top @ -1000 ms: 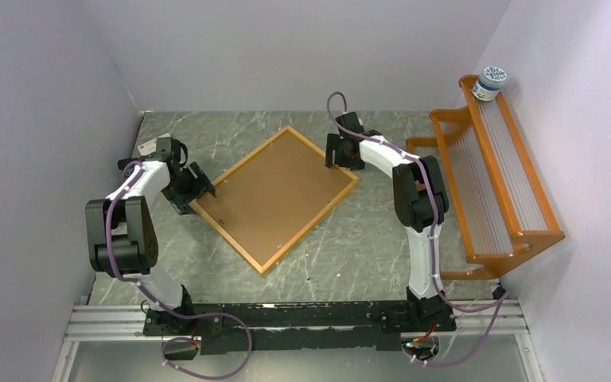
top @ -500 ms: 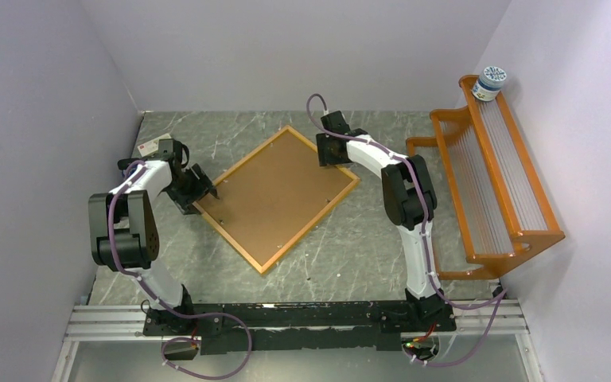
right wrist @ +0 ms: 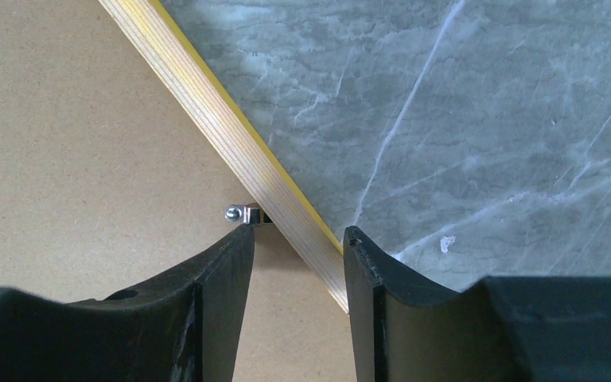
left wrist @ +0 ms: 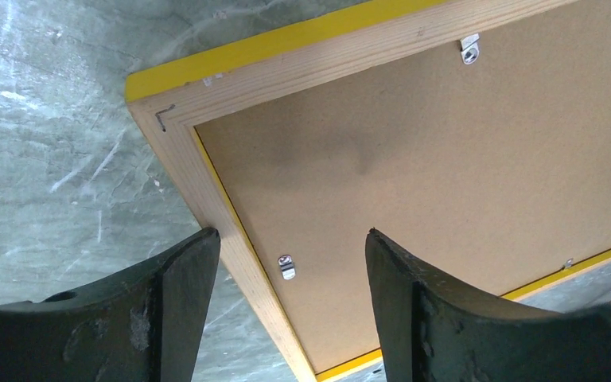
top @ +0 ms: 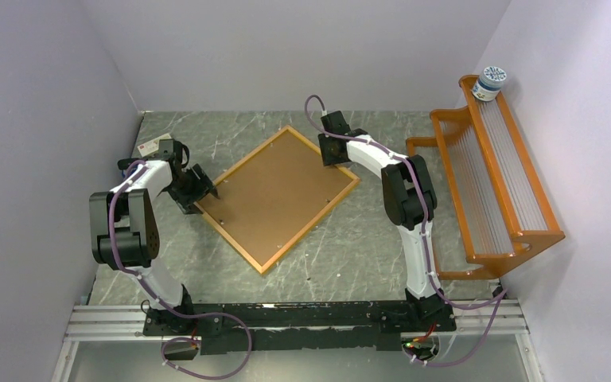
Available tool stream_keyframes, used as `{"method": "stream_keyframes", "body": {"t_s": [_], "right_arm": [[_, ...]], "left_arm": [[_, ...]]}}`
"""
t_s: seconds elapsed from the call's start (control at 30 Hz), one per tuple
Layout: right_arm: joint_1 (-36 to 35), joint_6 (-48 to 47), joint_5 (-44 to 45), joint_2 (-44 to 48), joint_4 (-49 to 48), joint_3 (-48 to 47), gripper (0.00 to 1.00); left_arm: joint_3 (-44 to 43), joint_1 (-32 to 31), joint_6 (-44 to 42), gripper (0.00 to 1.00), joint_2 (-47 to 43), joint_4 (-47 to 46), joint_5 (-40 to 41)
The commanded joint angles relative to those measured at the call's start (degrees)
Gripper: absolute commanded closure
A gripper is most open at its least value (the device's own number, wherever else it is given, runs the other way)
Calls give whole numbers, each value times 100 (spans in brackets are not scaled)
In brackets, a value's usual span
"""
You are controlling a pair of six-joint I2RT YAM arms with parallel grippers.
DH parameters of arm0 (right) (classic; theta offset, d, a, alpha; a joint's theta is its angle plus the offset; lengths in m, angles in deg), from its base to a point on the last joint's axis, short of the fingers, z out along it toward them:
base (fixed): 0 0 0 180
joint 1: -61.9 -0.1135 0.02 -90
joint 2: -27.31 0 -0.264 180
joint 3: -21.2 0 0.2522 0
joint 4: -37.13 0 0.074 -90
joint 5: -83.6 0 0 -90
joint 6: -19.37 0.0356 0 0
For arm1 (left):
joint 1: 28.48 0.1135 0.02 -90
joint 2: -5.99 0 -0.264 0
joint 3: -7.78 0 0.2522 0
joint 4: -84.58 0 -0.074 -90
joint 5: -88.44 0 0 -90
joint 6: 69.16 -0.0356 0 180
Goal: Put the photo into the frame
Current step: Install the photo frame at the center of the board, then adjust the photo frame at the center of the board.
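Observation:
The frame [top: 227, 239] lies face down on the marble table, turned like a diamond, with the brown backing panel [top: 277, 195] filling it. The photo is hidden. My left gripper [top: 204, 189] is at the frame's left corner. In the left wrist view the left gripper [left wrist: 290, 235] is open, straddling the wooden border [left wrist: 231, 247] and a metal clip [left wrist: 286, 267]. My right gripper [top: 336, 159] is over the upper right edge. In the right wrist view the right gripper [right wrist: 298, 231] stands open across the border [right wrist: 223, 127], its left finger just under a clip [right wrist: 239, 213].
An orange slatted rack [top: 497, 183] stands along the right wall with a small jar [top: 490, 82] on its top end. A white and red tag [top: 153, 146] lies at the far left of the table. Grey walls close in the left, back and right.
The right gripper stayed over the frame's upper right edge and its jaws narrowed. The left gripper edged onto the left corner, its jaws slightly narrower.

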State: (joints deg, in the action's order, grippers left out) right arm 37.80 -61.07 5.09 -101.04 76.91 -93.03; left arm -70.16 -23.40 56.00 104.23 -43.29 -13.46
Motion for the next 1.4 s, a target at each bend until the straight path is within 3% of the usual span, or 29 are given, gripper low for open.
{"method": "stream_keyframes", "body": {"t_s": [0.0,0.43,0.8,1.1,1.37], "right_arm": [[8,-81,85,-7,-212,-78,51],[1,-273,211,-89,-782,249,61],[-2,172,49,96,-713,412,58],[523,655,-2412,948,-1056,1439,39],[598,1071,-2699,1309,-1051,2150,38]], "left_arm": [[-49,-7,-53,28,77,-93,-134],[-41,-12,-80,29,121,-76,-170],[-44,-10,-63,29,117,-81,-177],[-188,-7,-60,22,326,8,-119],[-382,-8,-102,24,641,-456,-1073]]}}
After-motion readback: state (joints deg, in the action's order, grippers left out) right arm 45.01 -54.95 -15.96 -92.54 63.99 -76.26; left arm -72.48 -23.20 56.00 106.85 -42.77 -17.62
